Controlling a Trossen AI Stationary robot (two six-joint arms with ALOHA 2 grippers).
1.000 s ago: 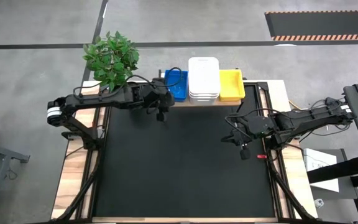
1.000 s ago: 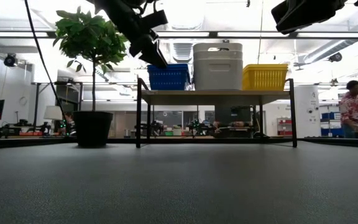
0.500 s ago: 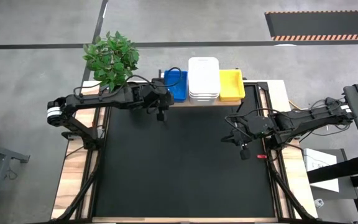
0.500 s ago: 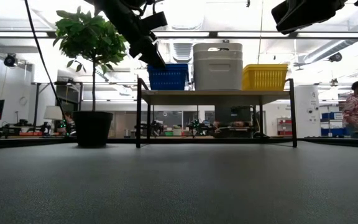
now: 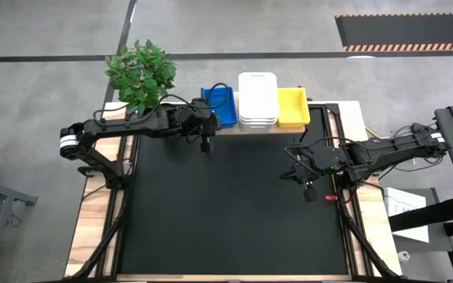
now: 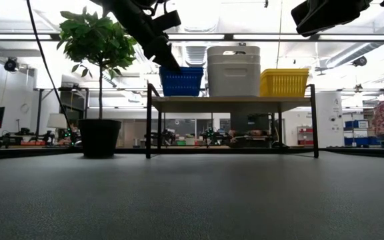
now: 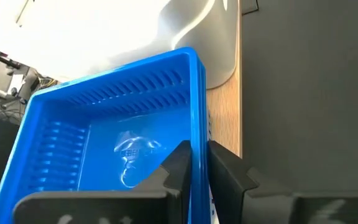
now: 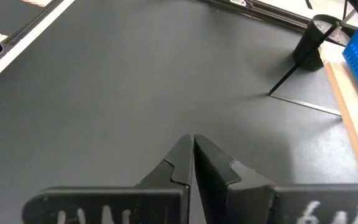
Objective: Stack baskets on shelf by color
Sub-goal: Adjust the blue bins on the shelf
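— While its two fingers pinch the rim of a blue basket, where does the left hand sit?

— At the shelf's left end, reaching in from the black surface. One finger is inside the basket wall, the other outside it, closed on the near edge. From above, the blue basket sits slightly skewed, just beside the white stack.

— And the rest of the shelf?

— The white baskets stand in the middle as the tallest pile, touching or nearly touching the blue one. A yellow basket sits at the right end, close against the white. At table height, blue, white and yellow line up on the light wood top, with the dark legs standing on the surface.

— The right hand?

— Over the right side of the surface, well apart from the shelf. Its fingers are pressed together with nothing between them, and only bare black mat lies under them.

— Anything else in frame?

— A potted plant stands off the shelf's left end, behind the left arm. Across the room beyond, a person shows at the far right edge.
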